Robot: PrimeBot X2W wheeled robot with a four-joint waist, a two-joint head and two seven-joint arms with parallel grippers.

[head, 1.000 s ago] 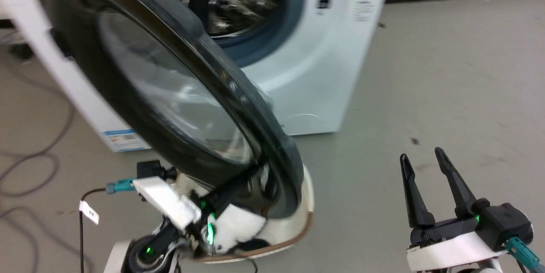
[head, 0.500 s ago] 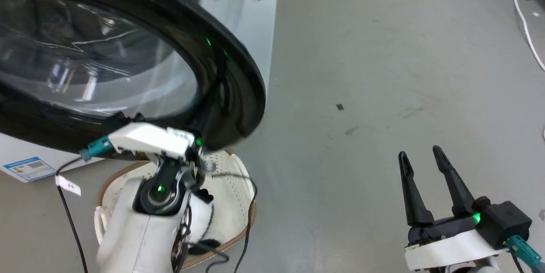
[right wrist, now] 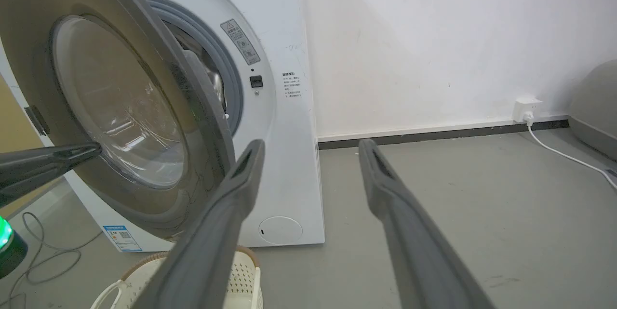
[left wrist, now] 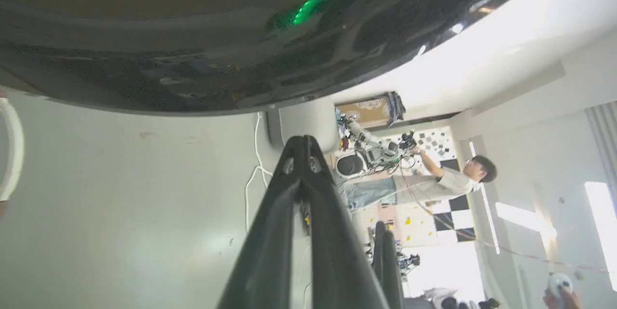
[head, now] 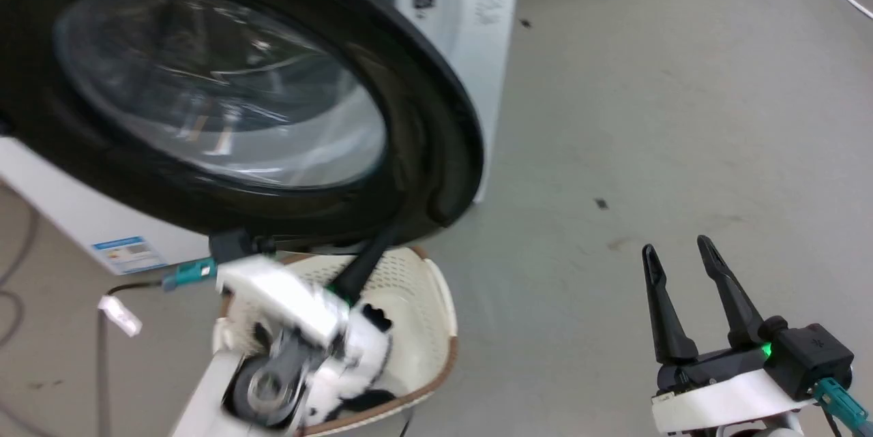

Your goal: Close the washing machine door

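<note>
Head view: the washing machine door (head: 218, 96) hangs part-swung before the washing machine (head: 477, 7) at far left, not yet latched; the right wrist view shows a gap at its free edge. The left gripper (head: 374, 251), fingers pinched together on nothing, sits at the door's near rim above a laundry basket (head: 436, 300). The right gripper (head: 675, 246) is spread and empty. The final push appears left to do.
</note>
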